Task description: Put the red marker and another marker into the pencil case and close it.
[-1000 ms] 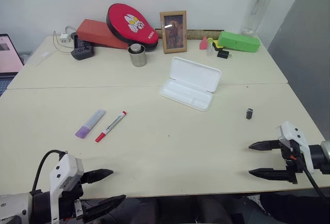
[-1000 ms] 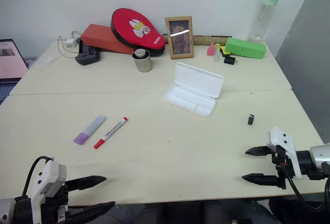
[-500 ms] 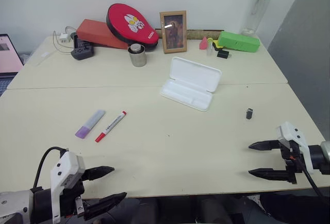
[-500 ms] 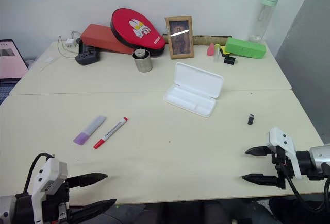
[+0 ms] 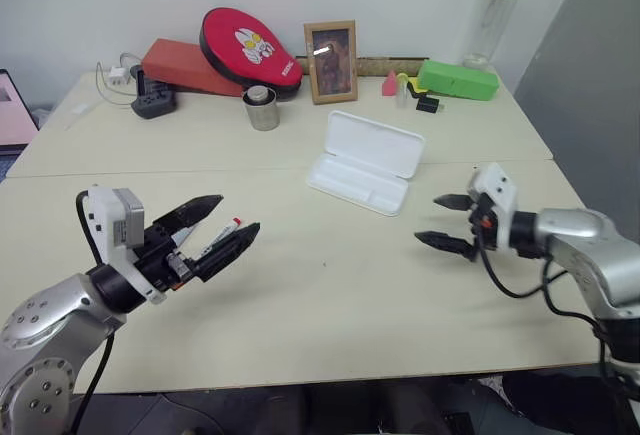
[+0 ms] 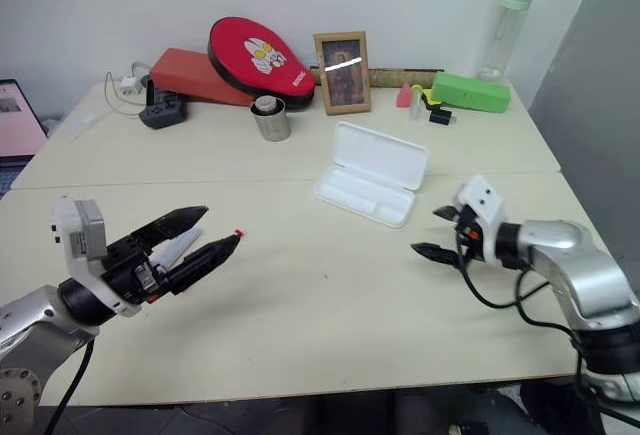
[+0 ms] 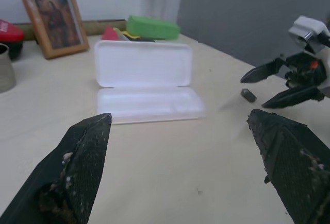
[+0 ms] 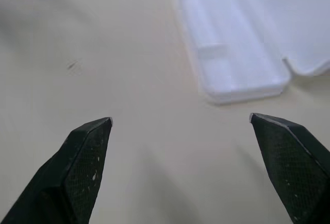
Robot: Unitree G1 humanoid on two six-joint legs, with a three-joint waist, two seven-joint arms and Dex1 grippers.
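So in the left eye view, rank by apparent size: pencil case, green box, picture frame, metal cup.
1. pencil case, clearly largest, though nearest the camera.
2-3. picture frame and green box look alike; unranked.
4. metal cup, smallest.

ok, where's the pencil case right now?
In the head views the pencil case lies open mid-table, right of centre, in front of the photo frame and just beyond the open right gripper.
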